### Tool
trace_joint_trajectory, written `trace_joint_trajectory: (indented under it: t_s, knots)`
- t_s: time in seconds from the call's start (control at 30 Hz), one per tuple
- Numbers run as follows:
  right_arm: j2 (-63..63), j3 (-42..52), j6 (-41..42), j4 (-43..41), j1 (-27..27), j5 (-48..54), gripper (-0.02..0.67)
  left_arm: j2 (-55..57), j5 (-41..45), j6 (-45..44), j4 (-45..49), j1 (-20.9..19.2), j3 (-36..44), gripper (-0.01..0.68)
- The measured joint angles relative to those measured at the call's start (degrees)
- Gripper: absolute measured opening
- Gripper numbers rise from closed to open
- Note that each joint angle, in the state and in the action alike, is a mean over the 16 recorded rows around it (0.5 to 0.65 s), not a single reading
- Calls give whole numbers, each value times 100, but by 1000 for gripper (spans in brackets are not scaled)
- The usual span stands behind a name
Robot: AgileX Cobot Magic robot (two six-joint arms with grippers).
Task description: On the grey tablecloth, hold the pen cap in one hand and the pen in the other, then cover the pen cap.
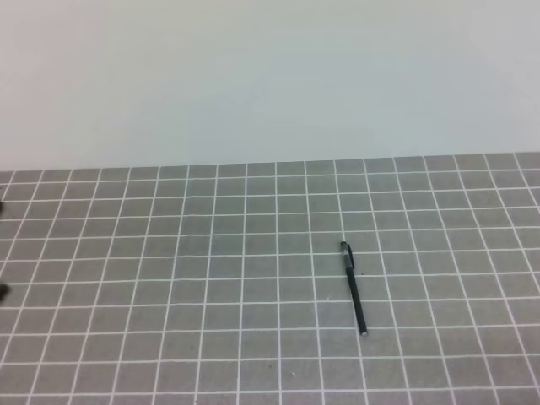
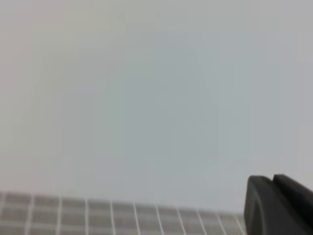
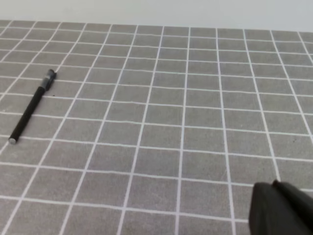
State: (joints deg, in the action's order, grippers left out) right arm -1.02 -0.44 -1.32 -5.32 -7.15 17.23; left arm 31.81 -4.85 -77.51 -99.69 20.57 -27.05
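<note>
The grey tablecloth [image 1: 169, 287] is spreading across the whole lower part of the exterior high view, its far edge running straight along a pale, plain wall [image 1: 270, 76]. Wide stretches of gridded cloth are lying open to the left of the pen and in front of it, and a narrower stretch to its right.

The pen [image 1: 353, 288] is lying flat on the cloth right of the middle, a long, thin black stick slanting slightly, with its small silvery end pointing toward the near edge. At its far end a short, slightly thicker section with a paler band is showing, which may be the pen cap [image 1: 347, 255] sitting on the pen, though the view is too soft to be sure. In the right wrist view the pen [image 3: 32, 108] is resting at the far left, angled the other way.

The right pincer [image 3: 281, 208] is showing only as a dark shape in the lower right corner of its own view, well apart from the pen, and its jaws are sitting closed with nothing between them. The left pincer [image 2: 279, 205] is likewise peeking in as a dark corner shape, closed and holding nothing, above the cloth's far edge and facing mostly wall.
</note>
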Motion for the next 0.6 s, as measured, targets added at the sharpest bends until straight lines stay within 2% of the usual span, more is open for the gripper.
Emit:
trace_joint_trajectory:
  t_s: [0.17,0.3,0.47,0.6]
  knots:
    - [0,0,0,0,0,0,3,-502,573,-215,-20,-714,0,-2]
    - [0,0,0,0,0,0,3,-750,952,-395,-14,-1136,4,-2]
    - [3,0,0,0,0,0,3,-924,1289,-489,71,-1398,18,-2]
    - [6,0,-2,0,0,0,3,-1055,1539,60,699,-1436,30,-2]
